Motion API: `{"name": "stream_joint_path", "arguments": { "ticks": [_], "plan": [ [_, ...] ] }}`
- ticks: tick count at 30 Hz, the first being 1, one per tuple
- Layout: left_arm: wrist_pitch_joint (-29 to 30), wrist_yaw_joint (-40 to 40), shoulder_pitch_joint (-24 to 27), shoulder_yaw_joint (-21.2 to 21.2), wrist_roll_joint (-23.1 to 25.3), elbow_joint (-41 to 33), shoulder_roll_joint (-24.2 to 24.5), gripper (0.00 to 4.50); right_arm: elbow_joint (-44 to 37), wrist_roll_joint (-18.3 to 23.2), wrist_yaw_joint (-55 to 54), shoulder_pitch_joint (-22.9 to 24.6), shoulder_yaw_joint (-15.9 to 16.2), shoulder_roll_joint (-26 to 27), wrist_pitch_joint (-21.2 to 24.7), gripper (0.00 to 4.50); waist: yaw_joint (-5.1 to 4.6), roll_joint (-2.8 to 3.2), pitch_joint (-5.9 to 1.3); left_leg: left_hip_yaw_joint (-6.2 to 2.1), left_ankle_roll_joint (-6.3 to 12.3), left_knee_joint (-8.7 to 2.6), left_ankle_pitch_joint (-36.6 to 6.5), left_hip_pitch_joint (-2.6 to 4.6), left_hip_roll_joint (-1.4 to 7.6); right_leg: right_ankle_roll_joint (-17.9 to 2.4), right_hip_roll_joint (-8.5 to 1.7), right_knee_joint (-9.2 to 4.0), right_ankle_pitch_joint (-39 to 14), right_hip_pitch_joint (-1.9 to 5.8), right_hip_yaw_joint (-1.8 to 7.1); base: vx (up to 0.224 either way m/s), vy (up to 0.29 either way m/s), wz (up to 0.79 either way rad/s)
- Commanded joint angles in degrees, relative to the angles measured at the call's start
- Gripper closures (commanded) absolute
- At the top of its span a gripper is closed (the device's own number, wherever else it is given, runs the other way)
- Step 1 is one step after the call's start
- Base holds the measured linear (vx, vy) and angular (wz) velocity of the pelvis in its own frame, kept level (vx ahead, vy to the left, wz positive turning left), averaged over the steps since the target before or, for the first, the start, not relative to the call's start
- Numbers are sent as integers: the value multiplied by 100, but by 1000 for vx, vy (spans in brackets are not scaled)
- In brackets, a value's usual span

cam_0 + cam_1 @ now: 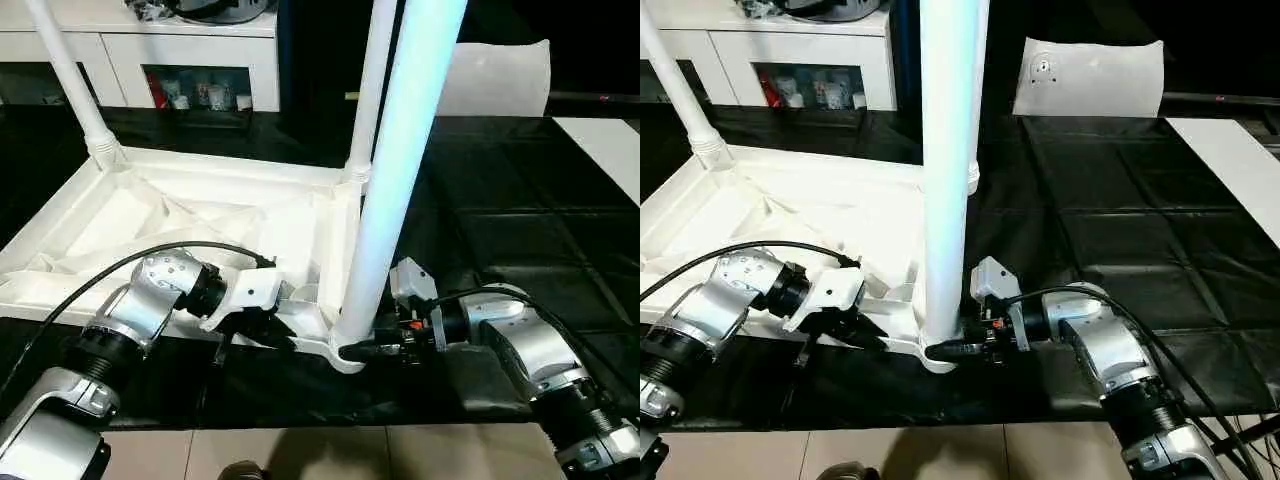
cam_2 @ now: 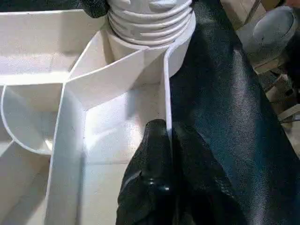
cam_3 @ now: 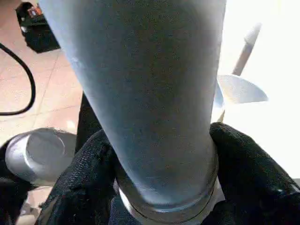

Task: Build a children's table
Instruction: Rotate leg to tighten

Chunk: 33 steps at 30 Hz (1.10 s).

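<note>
The right gripper is clamped on the base of the nearest leg, one black finger on each side of the tube just above its collar. That leg stands almost upright in the near right corner socket of the tabletop, its long axis running up out of view and leaning slightly to the right in the left eye view.

Just to the left, the left gripper is closed on the tabletop's thin side wall, one finger inside the wall and one outside, close to the same corner. The wrist view shows the threaded end of the leg seated in the round socket ahead of those fingers.

The tabletop lies upside down on a black mat, ribbed underside facing up, its long side running away to the left. Its rib compartments hold nothing.

Farther back, a second leg stands upright in the far right corner, and a third leg rises from the far left corner, tilted to the left.

Beyond the mat a flat white sheet lies at the back right, and a white cabinet stands at the back left with small items in its open shelf.
</note>
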Motion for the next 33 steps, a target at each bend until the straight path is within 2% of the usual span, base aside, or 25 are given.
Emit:
{"name": "stream_joint_path", "arguments": {
  "ticks": [1,2,3,5,6,7,8,9,11,12,13,14,15,17,18,20,22,23,24,26,29,31,32,33],
  "plan": [
    [54,-67,80,-165,33,-40,-103,450,-225,117,72,99,98,93,89,181,-18,-3,-355,-30,209,-334,-1048,105,237,-1340,-358,-353,-492,253,217,0,0,0],
    [96,77,108,-124,39,-53,-144,450,-278,104,-56,181,85,138,118,182,-20,-6,-349,-29,204,-338,-1053,99,237,-1329,-355,-355,-492,252,219,0,0,0],
    [171,284,124,-69,52,-65,-208,450,-320,120,-202,233,48,201,173,182,-15,20,-348,-36,183,-341,-1080,98,239,-1318,-363,-355,-518,253,222,0,0,0],
    [433,727,172,48,71,-142,-358,450,-277,-19,-831,284,-52,442,245,182,-32,9,-332,-36,151,-359,-1137,98,239,-1302,-358,-372,-597,249,222,0,0,0],
    [674,1102,203,109,132,-200,-492,450,-130,-284,-1531,271,-128,681,237,182,-75,8,-282,-43,-8,-402,-1553,134,233,-1206,-374,-441,-1295,210,227,0,0,0],
    [750,1250,210,122,172,-209,-543,450,-62,-395,-1796,259,-150,770,236,182,-96,18,-252,-55,-88,-422,-1754,147,224,-1131,-380,-476,-1698,191,227,0,0,0],
    [786,1333,213,129,197,-210,-571,450,-27,-450,-1933,251,-161,815,245,182,-131,-1,-224,-92,-205,-435,-2105,185,198,-880,-409,-565,-2592,189,213,0,0,0],
    [1027,1532,243,204,140,-262,-700,450,30,-523,-2349,211,-233,989,470,182,-173,-4,-210,-121,-258,-447,-2276,220,197,-676,-425,-632,-3149,168,215,-52,2,-5],
    [1195,1651,264,259,87,-302,-787,450,57,-556,-2610,184,-283,1101,638,182,-237,-1,-205,-164,-286,-460,-2468,231,190,-520,-432,-681,-3511,154,193,0,0,0],
    [1620,2109,250,399,43,-347,-1079,450,76,-510,-3274,93,-487,1506,1012,182,-296,25,-216,-186,-313,-490,-2510,189,196,-471,-415,-675,-3424,186,183,0,0,0],
    [1620,2109,250,399,43,-347,-1079,450,76,-510,-3274,93,-487,1506,1012,182,-325,24,-218,-190,-336,-503,-2513,180,197,-492,-400,-654,-3309,180,182,0,0,0],
    [2046,2744,163,585,94,-328,-1431,450,103,-520,-3919,-4,-676,1918,1320,182,-367,36,-219,-192,-363,-498,-2615,207,186,-523,-379,-668,-3224,141,177,0,0,0],
    [2212,3044,105,678,119,-299,-1592,450,153,-584,-4201,-57,-722,2077,1396,182,-402,35,-219,-193,-363,-483,-2688,235,181,-569,-382,-676,-3192,114,181,0,0,0],
    [2301,3309,39,757,140,-252,-1725,450,216,-635,-4431,-111,-760,2204,1438,182,-441,16,-223,-191,-319,-466,-2683,239,157,-564,-383,-701,-3212,107,181,0,0,0],
    [2487,3784,-92,901,187,-178,-1946,450,387,-694,-4895,-234,-841,2446,1486,182,-467,26,-235,-179,-280,-468,-2616,224,161,-567,-382,-699,-3094,113,195,0,0,0],
    [2571,4146,-190,993,261,-151,-2080,450,517,-763,-5117,-322,-854,2567,1430,182,-485,11,-247,-180,-235,-475,-2464,186,151,-597,-374,-689,-2874,138,197,0,0,0],
    [2630,4262,-234,1012,294,-191,-2131,450,607,-747,-5263,-370,-950,2640,1259,113,-471,17,-255,-150,-159,-459,-2350,200,156,-657,-373,-687,-2602,120,221,0,0,0],
    [2659,4280,-232,1013,307,-223,-2135,450,608,-726,-5313,-376,-1011,2670,1231,110,-460,21,-262,-140,-121,-464,-2231,178,156,-698,-368,-670,-2393,143,231,0,0,0],
    [2715,4292,-228,1020,321,-265,-2149,450,586,-729,-5353,-377,-1072,2697,1237,110,-451,68,-273,-136,-109,-469,-2107,170,161,-764,-357,-637,-2105,156,237,0,0,0],
    [2774,4294,-208,1041,359,-353,-2111,450,473,-728,-5330,-334,-1153,2703,1196,90,-454,42,-281,-121,-66,-467,-1967,146,165,-853,-345,-608,-1790,185,240,0,0,0],
    [2675,4137,-153,1025,317,-417,-1968,450,259,-723,-5054,-221,-1090,2547,985,62,-448,50,-306,-106,-6,-444,-1723,124,172,-953,-348,-575,-1451,212,242,0,0,0],
    [2603,4074,-130,983,316,-435,-1903,450,209,-687,-5007,-192,-1069,2478,951,42,-437,34,-329,-94,57,-423,-1465,98,159,-1009,-339,-537,-1088,250,241,0,0,0],
    [2496,3797,-23,940,279,-508,-1699,450,24,-608,-4639,-81,-1009,2244,765,31,-432,66,-350,-92,103,-410,-1211,79,160,-1074,-341,-499,-747,266,239,0,0,0],
    [2496,3797,-23,940,279,-508,-1699,450,24,-608,-4639,-81,-1009,2244,765,21,-429,70,-384,-82,181,-371,-933,65,166,-1143,-329,-451,-256,297,233,0,0,0]
  ]
}}
